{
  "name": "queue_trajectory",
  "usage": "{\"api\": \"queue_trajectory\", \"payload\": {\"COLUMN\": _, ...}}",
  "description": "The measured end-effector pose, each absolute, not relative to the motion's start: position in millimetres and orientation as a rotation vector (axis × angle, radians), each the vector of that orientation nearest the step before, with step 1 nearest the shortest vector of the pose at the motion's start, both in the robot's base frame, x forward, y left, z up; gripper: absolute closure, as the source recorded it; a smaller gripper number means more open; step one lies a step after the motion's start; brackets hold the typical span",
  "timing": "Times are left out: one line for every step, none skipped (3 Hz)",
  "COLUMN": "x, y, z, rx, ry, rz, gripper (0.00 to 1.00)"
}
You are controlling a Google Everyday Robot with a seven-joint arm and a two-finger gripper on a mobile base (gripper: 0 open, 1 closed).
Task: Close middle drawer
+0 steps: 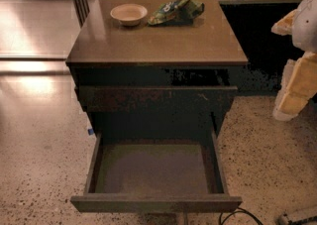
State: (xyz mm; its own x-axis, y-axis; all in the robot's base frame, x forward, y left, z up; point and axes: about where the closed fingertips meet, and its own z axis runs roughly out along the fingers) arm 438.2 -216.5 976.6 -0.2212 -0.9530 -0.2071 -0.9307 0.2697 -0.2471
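Note:
The middle drawer [156, 202] of the dark brown wooden cabinet is pulled far out toward the camera. Its shallow box shows a bare greyish-brown floor [154, 168], and its plain slab front is at the bottom of the view. My gripper [295, 88] hangs at the right edge of the view. It is pale and yellow-lit, to the right of the cabinet, apart from the drawer and higher than it. It touches nothing.
Above the open drawer, the broader drawer front with pale scratch marks [156, 98] stands slightly out. A pale bowl [129, 14] and a green chip bag [176, 11] lie on the cabinet top [158, 45]. A dark cable [238, 215] lies on the speckled floor at the bottom right.

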Motion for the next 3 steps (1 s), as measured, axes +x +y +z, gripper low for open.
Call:
{"api": "queue_trajectory", "payload": {"x": 435, "y": -218, "z": 971, "rx": -1.715, "ry": 2.234, "rz": -0.093, "gripper": 0.00}}
{"api": "queue_trajectory", "payload": {"x": 422, "y": -212, "z": 937, "rx": -1.695, "ry": 2.224, "rz": -0.028, "gripper": 0.00}}
{"api": "queue_trajectory", "payload": {"x": 409, "y": -195, "z": 878, "rx": -1.676, "ry": 2.216, "rz": 0.069, "gripper": 0.00}}
